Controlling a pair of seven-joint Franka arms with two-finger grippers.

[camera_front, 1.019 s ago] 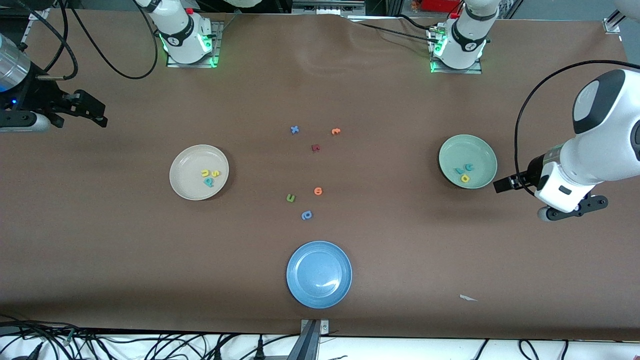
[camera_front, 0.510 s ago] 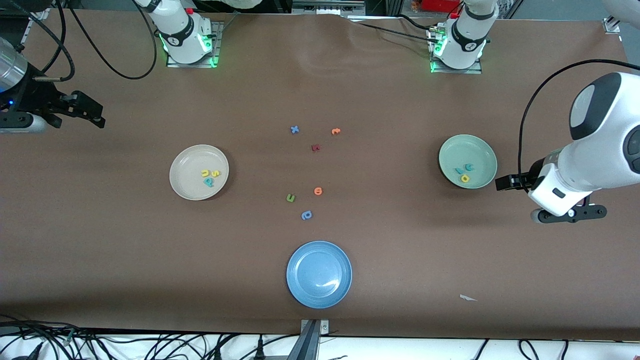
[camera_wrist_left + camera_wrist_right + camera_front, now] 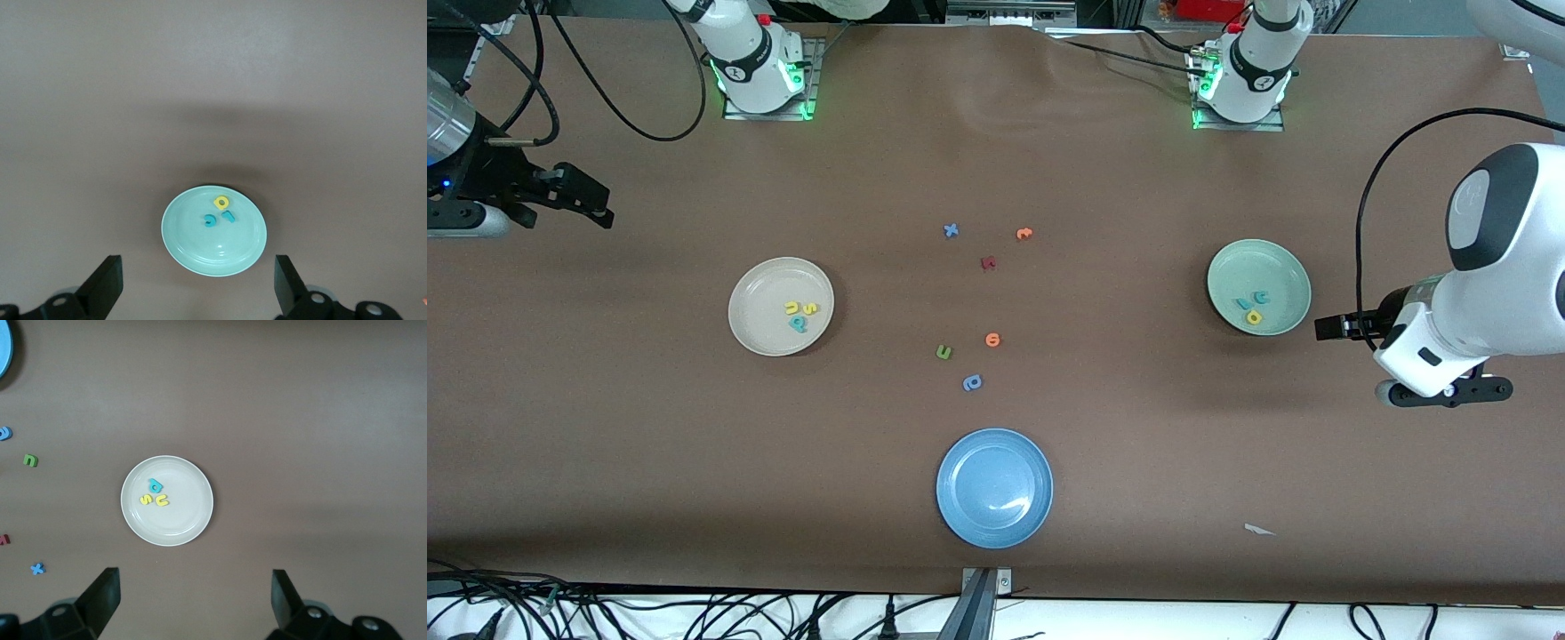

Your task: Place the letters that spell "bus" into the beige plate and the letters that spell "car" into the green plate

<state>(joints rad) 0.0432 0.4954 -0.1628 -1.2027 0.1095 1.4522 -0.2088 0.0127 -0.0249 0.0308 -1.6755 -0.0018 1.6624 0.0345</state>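
Note:
The beige plate (image 3: 760,311) holds a yellow u (image 3: 792,308), a yellow s (image 3: 811,308) and a teal b (image 3: 799,324). In the green plate (image 3: 1249,262) lie a teal c (image 3: 1245,304), a teal r (image 3: 1261,297) and a yellow a (image 3: 1255,316). My left gripper (image 3: 1329,328) hangs open and empty over bare table beside the green plate (image 3: 193,247), at the left arm's end. My right gripper (image 3: 596,200) is open and empty too, high over the table at the right arm's end, looking down on the beige plate (image 3: 187,513).
An empty blue plate (image 3: 994,487) sits near the front camera. Loose letters lie mid-table: a blue x (image 3: 951,230), two orange ones (image 3: 1024,234), a dark red one (image 3: 988,262), a green u (image 3: 943,352), a blue bowl-and-stem letter (image 3: 972,382). A white scrap (image 3: 1258,530) lies near the front edge.
My left gripper has drawn a little away from the green plate toward the table's end. The right gripper has shifted only slightly. The letters and plates have not moved.

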